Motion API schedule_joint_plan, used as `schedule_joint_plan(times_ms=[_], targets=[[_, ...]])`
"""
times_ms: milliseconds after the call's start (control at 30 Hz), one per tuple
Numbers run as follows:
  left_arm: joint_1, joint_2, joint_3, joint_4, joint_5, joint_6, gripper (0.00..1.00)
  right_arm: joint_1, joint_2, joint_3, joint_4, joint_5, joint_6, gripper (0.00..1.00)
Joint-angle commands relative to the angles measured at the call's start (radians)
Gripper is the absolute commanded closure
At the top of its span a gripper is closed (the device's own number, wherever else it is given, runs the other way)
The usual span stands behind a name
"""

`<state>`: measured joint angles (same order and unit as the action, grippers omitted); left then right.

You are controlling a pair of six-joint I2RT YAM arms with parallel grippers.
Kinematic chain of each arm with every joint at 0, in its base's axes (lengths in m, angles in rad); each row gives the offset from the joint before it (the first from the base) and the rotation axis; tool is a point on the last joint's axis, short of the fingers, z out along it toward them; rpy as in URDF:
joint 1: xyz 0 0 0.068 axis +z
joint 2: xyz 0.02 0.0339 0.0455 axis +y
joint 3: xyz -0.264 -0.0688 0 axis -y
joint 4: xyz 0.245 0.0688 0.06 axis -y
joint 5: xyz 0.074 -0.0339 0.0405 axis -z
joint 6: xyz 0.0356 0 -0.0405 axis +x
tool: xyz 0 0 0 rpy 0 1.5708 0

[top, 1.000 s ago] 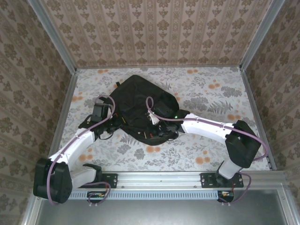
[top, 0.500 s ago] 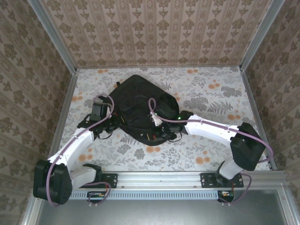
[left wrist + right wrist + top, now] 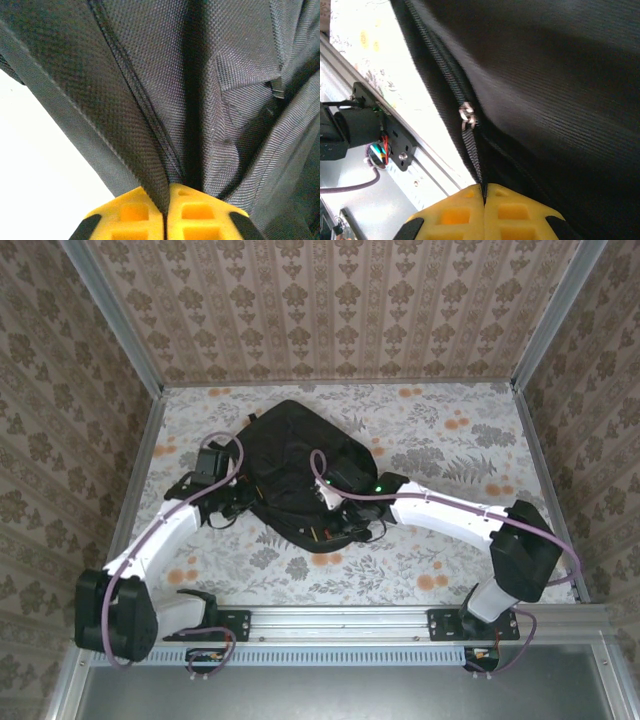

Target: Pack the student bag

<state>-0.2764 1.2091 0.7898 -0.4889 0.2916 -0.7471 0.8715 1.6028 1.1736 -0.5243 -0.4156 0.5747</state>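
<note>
Lying mid-table [image 3: 450, 550] in the top view: student bag [image 3: 300, 455], with left gripper [image 3: 235, 502] at its 9 o'clock edge and right gripper [image 3: 345, 520] at its 5 o'clock rim. Left wrist view: yellow fingers [image 3: 130, 220] pressed together, pinching a fold of bag fabric. Right wrist view: fingers [image 3: 520, 215] closed on the pull strap [image 3: 472, 150] below the zip slider [image 3: 468, 116].

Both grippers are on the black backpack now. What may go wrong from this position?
1. The right gripper pinches only the thin pull strap below the metal slider. The strap may slip out of the grip, or the slider may jam on slack fabric.
2. The left gripper grips just a narrow fold of the student bag. If that fold slips free, the bag may slide over the table instead of the zip moving.
</note>
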Motion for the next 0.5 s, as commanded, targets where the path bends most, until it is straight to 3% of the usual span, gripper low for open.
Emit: schedule_joint_plan(times_ms=[0, 100, 200, 300, 467], targets=[[0.02, 0.059, 0.128, -0.029, 0.044, 0.039, 0.8, 0.022, 0.048, 0.062, -0.019, -0.049, -0.001, 1.0], [0.037, 0.145, 0.276, -0.159, -0.003, 0.071, 0.58, 0.027, 0.088, 0.109, 0.033, -0.056, 0.022, 1.0], [0.062, 0.251, 0.412, -0.257, 0.015, 0.07, 0.46, 0.027, 0.143, 0.164, 0.057, -0.055, 0.047, 1.0], [0.063, 0.292, 0.441, -0.29, 0.021, 0.038, 0.4, 0.025, 0.193, 0.214, 0.085, -0.047, 0.073, 1.0], [0.066, 0.123, 0.282, -0.26, -0.017, 0.0, 0.38, 0.024, 0.239, 0.265, 0.137, -0.048, 0.114, 1.0]])
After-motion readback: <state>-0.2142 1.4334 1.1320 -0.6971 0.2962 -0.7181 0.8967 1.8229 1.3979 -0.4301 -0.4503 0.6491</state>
